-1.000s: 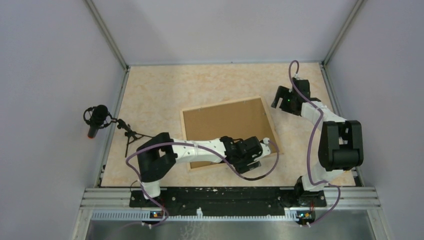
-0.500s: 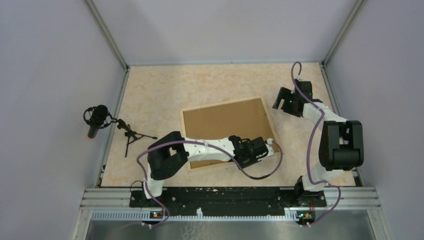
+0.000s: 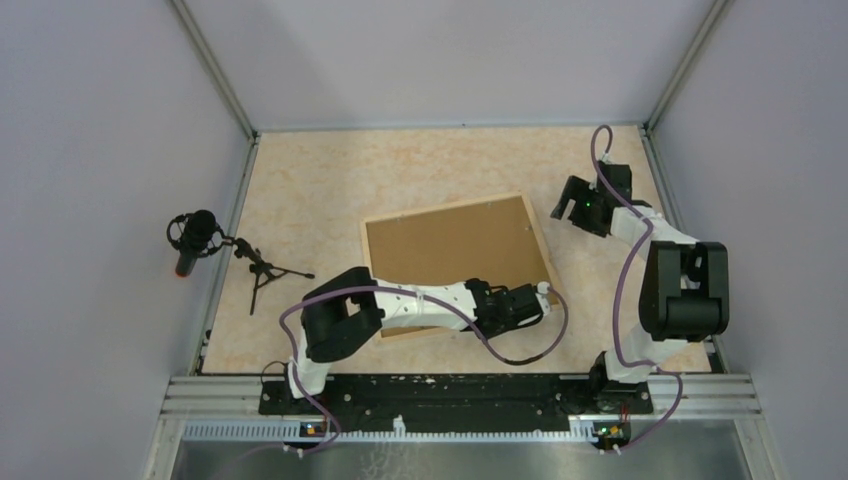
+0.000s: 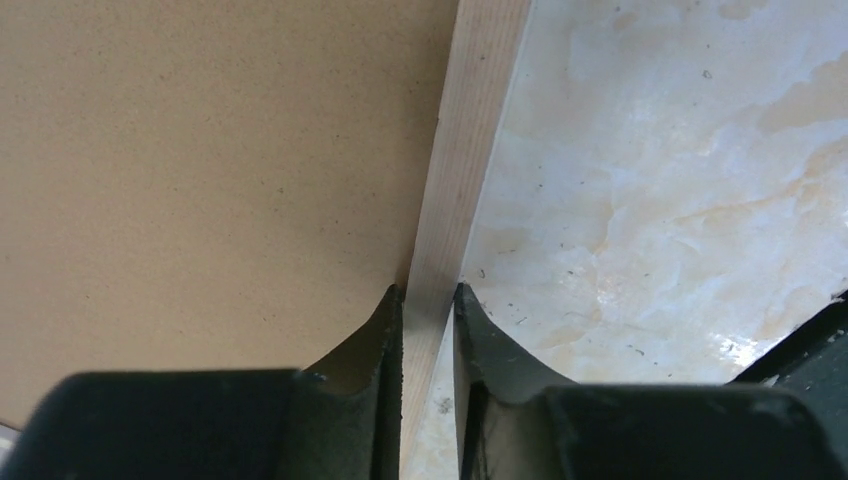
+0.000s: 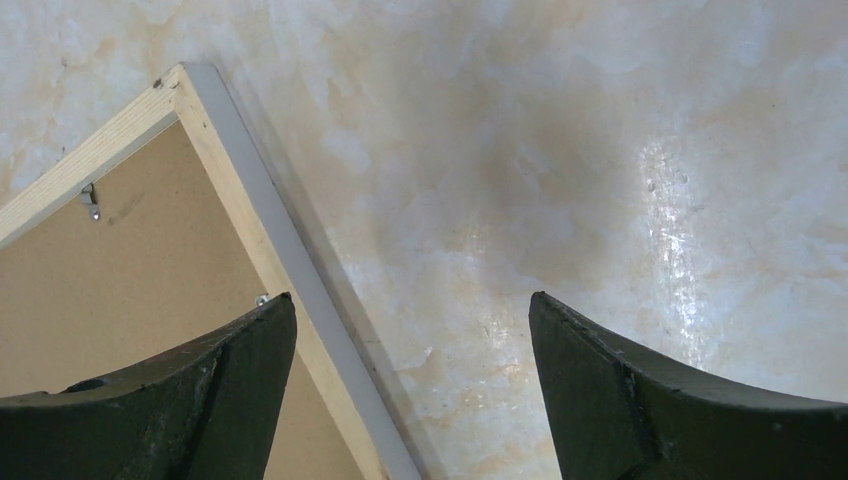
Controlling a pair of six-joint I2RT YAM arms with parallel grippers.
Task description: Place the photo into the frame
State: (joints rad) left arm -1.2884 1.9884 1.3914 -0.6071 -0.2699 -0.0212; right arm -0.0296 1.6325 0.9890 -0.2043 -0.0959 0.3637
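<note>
Our left jaws clamp the frame (image 4: 455, 200) strip; right jaws hang released. Board (image 3: 450, 245) seated; photo unseen, so we cannot confirm insertion.

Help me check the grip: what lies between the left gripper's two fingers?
A pale wooden strip of the frame lies there, with the fingers of the left gripper close against both its sides. The left wrist view shows this.

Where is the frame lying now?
In the top view, the frame lies mid-table, slightly right of centre, its near right corner pinched by the left gripper.
</note>
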